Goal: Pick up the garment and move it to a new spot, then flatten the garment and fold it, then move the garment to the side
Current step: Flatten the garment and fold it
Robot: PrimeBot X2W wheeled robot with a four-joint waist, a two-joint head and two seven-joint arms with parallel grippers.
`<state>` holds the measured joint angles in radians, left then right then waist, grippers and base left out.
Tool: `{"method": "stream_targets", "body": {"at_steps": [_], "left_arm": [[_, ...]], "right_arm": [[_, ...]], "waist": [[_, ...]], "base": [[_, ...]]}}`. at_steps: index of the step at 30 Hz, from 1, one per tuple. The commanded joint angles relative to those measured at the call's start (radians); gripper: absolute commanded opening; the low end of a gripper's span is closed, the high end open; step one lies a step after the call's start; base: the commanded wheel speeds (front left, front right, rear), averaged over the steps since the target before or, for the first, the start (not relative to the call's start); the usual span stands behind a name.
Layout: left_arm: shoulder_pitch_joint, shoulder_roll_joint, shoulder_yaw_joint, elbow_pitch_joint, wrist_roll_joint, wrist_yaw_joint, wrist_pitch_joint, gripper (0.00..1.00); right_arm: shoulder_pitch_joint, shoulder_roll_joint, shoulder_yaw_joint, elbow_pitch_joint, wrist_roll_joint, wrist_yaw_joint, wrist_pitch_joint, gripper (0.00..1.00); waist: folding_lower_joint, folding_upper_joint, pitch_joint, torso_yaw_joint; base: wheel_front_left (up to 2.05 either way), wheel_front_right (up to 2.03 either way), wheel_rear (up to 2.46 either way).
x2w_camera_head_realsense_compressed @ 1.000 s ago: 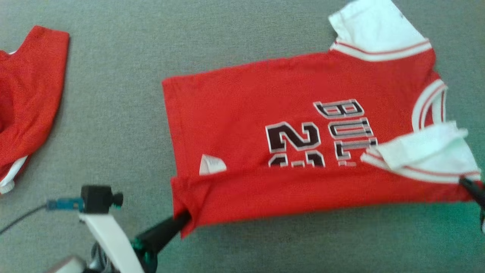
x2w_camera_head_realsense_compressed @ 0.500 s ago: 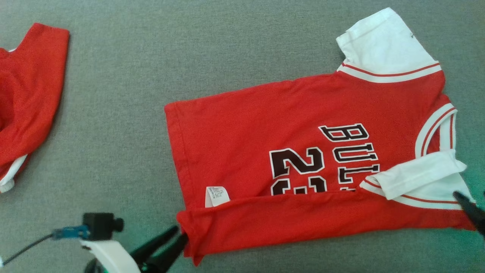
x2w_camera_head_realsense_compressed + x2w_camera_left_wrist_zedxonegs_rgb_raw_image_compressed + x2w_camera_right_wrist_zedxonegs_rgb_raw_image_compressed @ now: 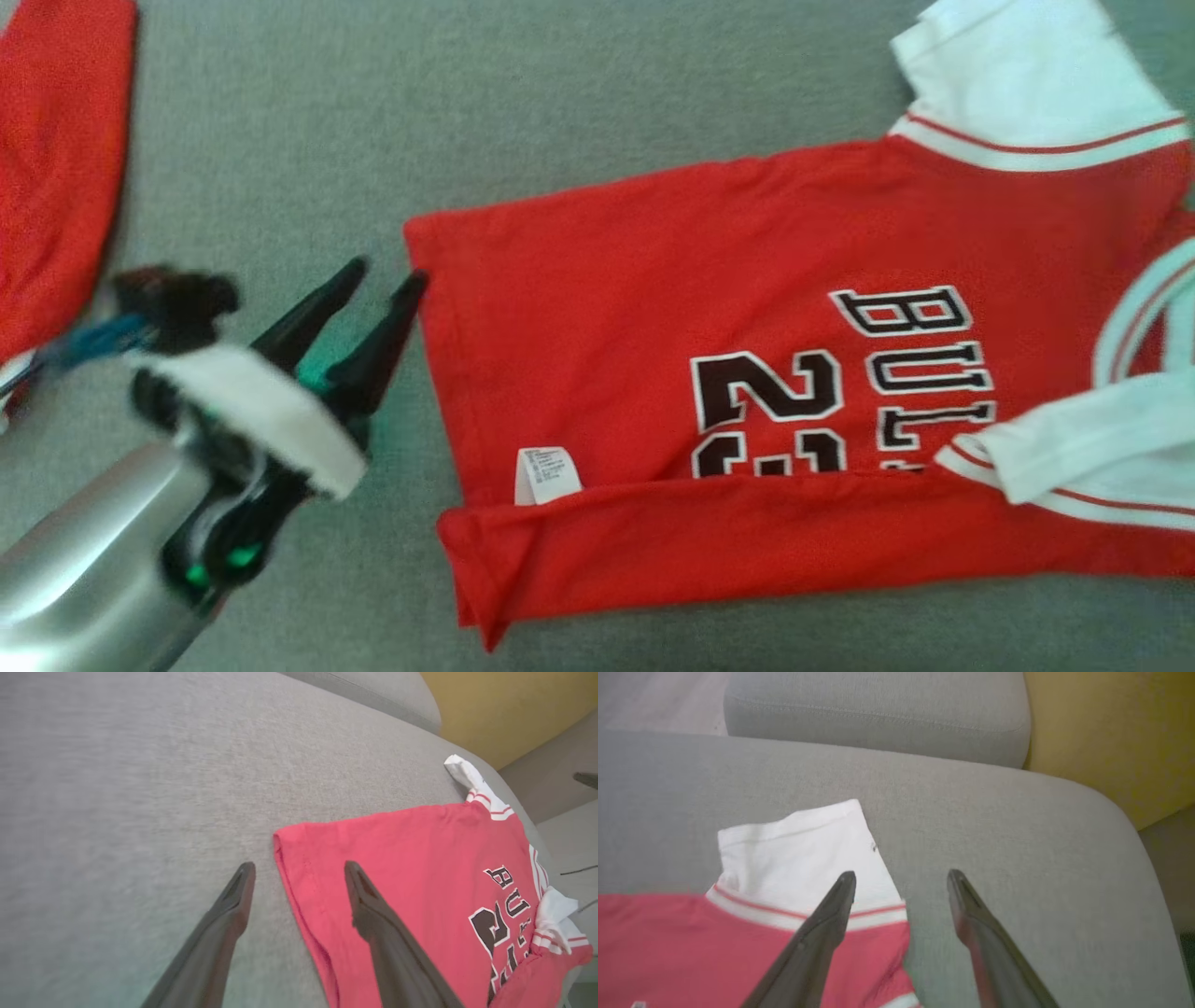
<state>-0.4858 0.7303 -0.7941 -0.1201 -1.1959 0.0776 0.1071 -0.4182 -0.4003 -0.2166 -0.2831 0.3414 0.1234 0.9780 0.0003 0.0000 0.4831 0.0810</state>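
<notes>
Left gripper (image 3: 387, 273), fingers spread and empty, has the hem corner of the red basketball jersey (image 3: 635, 299) between its tips. The jersey lies on the grey cushion (image 3: 280, 140) to its right. Right gripper (image 3: 902, 873), likewise spread, hovers at the jersey's white sleeve (image 3: 784, 844).

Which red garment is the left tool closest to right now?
The printed jersey: the open left tool straddles its far hem corner. The other red garment lies farther off, at the left edge.
</notes>
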Motion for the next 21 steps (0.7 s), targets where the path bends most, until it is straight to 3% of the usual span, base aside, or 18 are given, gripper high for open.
{"method": "stream_targets", "body": {"at_steps": [1,6,10,21], "left_arm": [[-0.076,-0.015,0.01,0.039,0.03,-0.018,0.032,1.0],[-0.171,-0.123,-0.033,0.159,0.061,-0.061,0.052,1.0],[-0.201,-0.171,-0.059,0.224,0.07,-0.095,0.057,1.0],[-0.226,-0.204,-0.095,0.261,0.067,-0.145,0.085,1.0]], "right_arm": [[-0.091,-0.014,0.049,0.054,-0.054,0.007,-0.016,1.0],[-0.251,0.0,0.105,0.256,-0.127,0.007,-0.089,1.0],[-0.303,0.001,0.127,0.391,-0.174,0.007,-0.135,1.0],[-0.316,0.024,0.168,0.484,-0.092,0.007,-0.1,1.0]], "waist": [[-0.0003,0.0,0.072,0.06],[-0.0003,0.0,0.105,0.1],[-0.0003,0.0,0.11,0.113],[-0.0003,0.0,0.103,0.105]], "base": [[0.0,0.0,0.0],[0.0,0.0,0.0],[0.0,0.0,0.0],[0.0,0.0,0.0]]}}
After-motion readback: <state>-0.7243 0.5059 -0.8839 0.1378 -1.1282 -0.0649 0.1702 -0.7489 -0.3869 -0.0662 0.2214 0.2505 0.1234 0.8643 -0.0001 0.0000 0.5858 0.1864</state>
